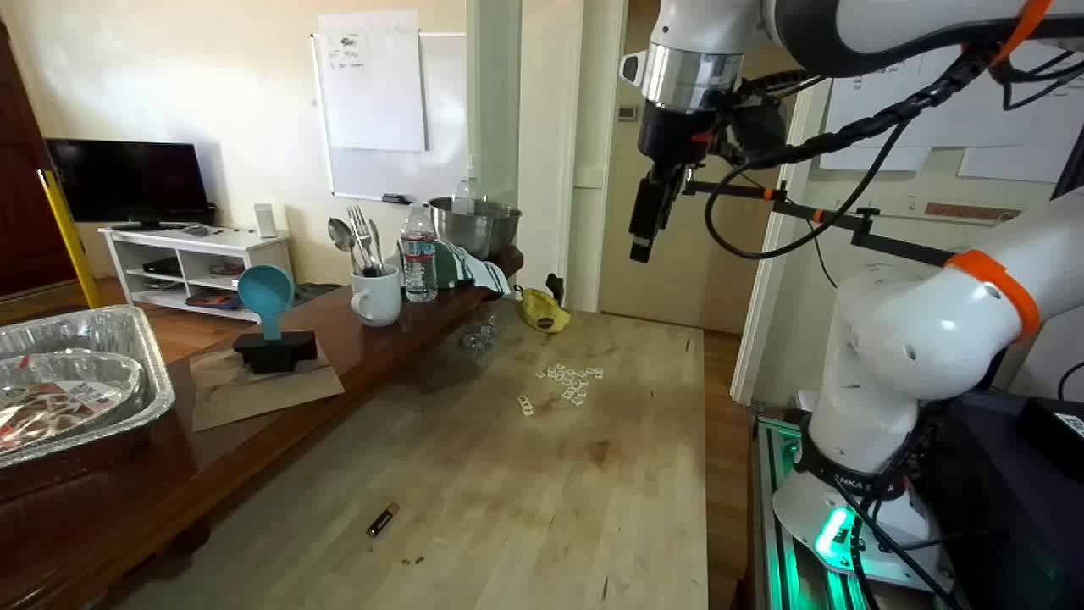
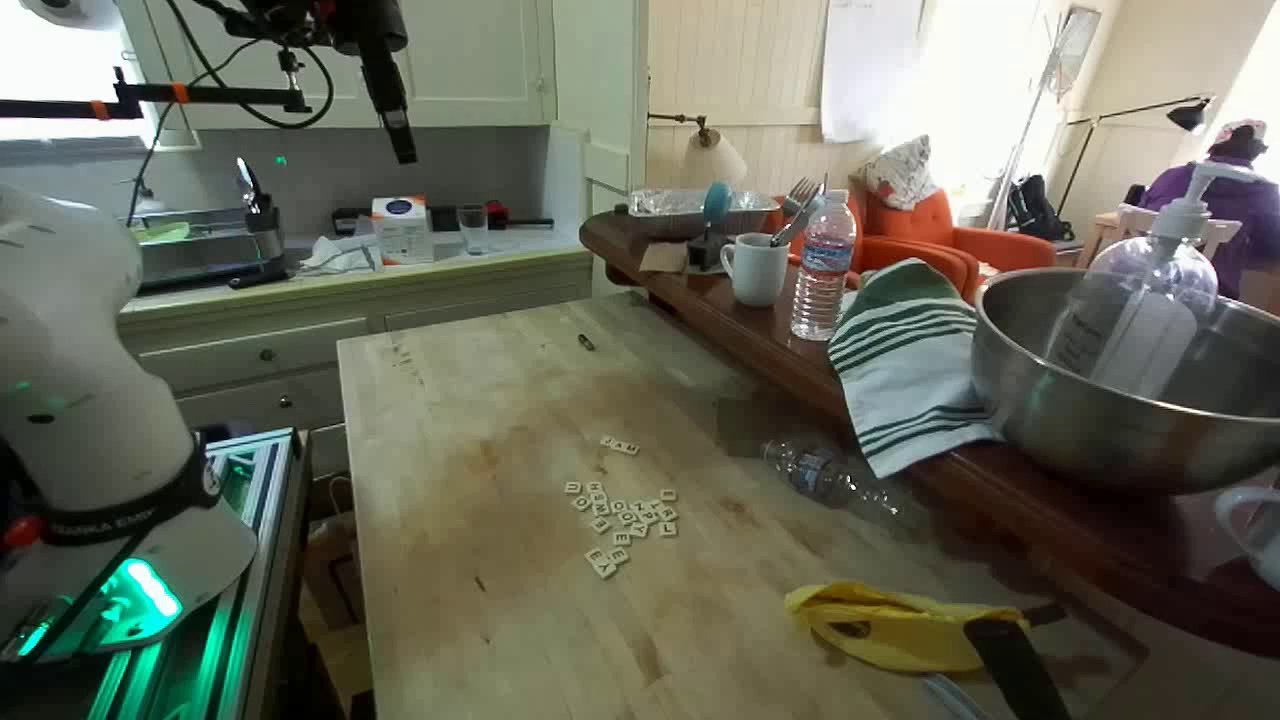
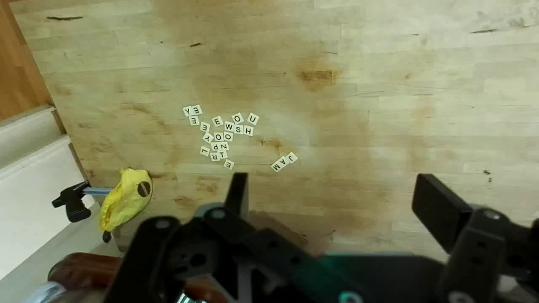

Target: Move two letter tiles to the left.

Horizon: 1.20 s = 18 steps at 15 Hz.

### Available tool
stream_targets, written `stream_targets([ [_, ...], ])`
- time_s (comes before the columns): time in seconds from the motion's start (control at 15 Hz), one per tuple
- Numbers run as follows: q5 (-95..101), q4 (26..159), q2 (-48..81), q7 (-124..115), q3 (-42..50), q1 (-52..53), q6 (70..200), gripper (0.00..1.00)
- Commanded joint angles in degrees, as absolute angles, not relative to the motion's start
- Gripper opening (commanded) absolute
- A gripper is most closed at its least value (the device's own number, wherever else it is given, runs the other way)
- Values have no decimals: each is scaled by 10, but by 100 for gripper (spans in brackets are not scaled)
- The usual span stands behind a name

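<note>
Small pale square letter tiles lie in a loose group on the wooden table, seen in all three views. Apart from that group, three tiles form a slanting row spelling JAM; this row also shows in an exterior view as a short line of tiles. My gripper is open, its two black fingers far apart with only table surface visible between them. In both exterior views the gripper hangs high above the table, pointing down and touching nothing.
A yellow pouch and a clear plastic bottle lie on the table, plus a battery. A raised brown wooden ledge along one side holds a mug, an upright water bottle and a steel bowl.
</note>
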<state>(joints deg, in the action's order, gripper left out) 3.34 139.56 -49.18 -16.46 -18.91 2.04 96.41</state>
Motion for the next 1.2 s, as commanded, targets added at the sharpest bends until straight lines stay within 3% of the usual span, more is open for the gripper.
stream_targets([
  [0.0, 41, 1394, -488, -173, -181, 33, 962, 100],
  [0.6, 50, 1415, -470, -204, -159, -4, 976, 100],
  [1.13, 59, 1518, -435, -214, -57, -75, 1146, 100],
])
